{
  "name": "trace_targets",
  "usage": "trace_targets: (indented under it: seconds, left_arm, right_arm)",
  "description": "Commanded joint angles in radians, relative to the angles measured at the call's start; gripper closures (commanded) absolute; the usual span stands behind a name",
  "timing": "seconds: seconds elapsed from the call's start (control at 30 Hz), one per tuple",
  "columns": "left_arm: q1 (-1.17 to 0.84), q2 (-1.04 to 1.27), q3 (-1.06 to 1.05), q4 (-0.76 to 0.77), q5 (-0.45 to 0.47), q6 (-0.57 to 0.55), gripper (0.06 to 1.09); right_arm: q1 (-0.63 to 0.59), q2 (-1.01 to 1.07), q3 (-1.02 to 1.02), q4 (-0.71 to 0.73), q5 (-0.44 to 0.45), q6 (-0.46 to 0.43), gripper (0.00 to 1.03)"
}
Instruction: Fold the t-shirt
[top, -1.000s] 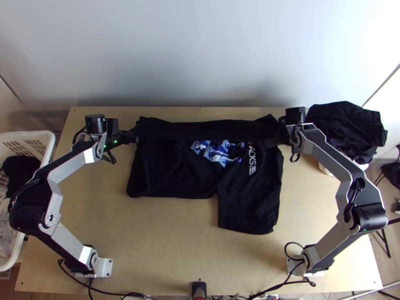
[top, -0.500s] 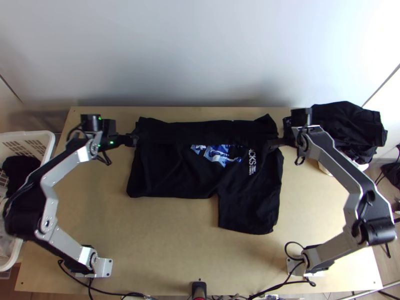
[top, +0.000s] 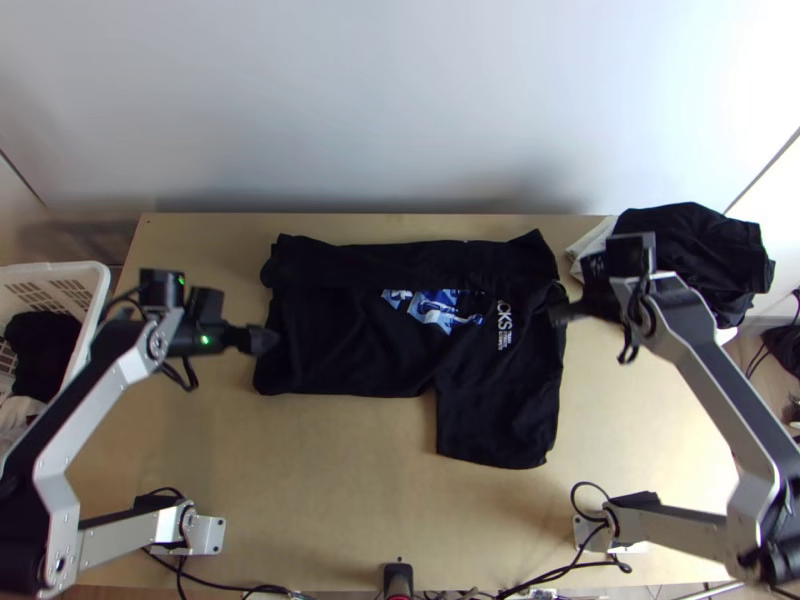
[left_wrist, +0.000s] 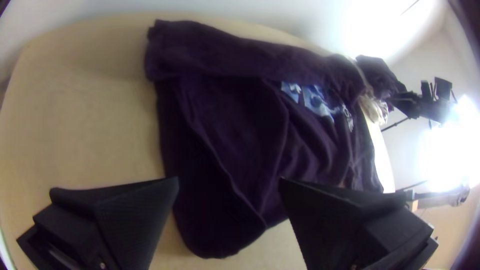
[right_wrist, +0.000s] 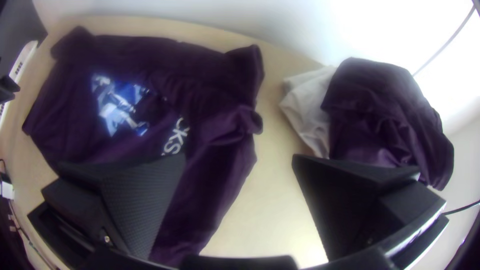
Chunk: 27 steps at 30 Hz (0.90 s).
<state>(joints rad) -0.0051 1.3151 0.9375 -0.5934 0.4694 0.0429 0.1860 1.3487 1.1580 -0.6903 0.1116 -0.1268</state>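
At the left, dark cloth (top: 42, 345) is held in a white basket (top: 88, 272) beside the tabletop (top: 340, 480). The left gripper (top: 264, 341) is seen over the left edge of the t-shirt, its fingers (left_wrist: 135, 215) set apart. The black t-shirt (top: 340, 345) is laid out across the middle and far part of the tabletop, its far edge turned over in a long strip, with one part stretched nearer at the right. A blue-and-white print (top: 440, 308) and white lettering are left exposed. The right gripper (top: 556, 316) is placed at the shirt's right edge, fingers (right_wrist: 135, 200) also apart. At the far right, bunched dark clothing (top: 690, 250) is piled beside pale cloth (right_wrist: 310, 105).
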Motion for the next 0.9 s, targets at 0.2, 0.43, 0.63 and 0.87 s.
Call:
trace_targets:
  seconds: [0.2, 0.43, 0.63, 0.87]
  left_arm:
    - [-0.222, -0.042, -0.123, -0.008, -0.052, -0.029, 0.15]
    - [-0.230, -0.001, -0.178, 0.052, -0.086, -0.023, 0.23]
    - [-0.236, 0.035, -0.198, 0.090, -0.101, -0.023, 0.26]
    - [-0.242, 0.065, -0.189, 0.139, -0.103, -0.041, 0.68]
  right_arm:
    - [0.053, -0.230, -0.181, -0.193, -0.062, 0.004, 0.04]
    - [0.076, -0.304, -0.245, -0.255, -0.089, 0.003, 0.04]
    - [0.076, -0.321, -0.265, -0.261, -0.093, 0.004, 0.04]
    - [0.075, -0.324, -0.267, -0.262, -0.099, 0.006, 0.04]
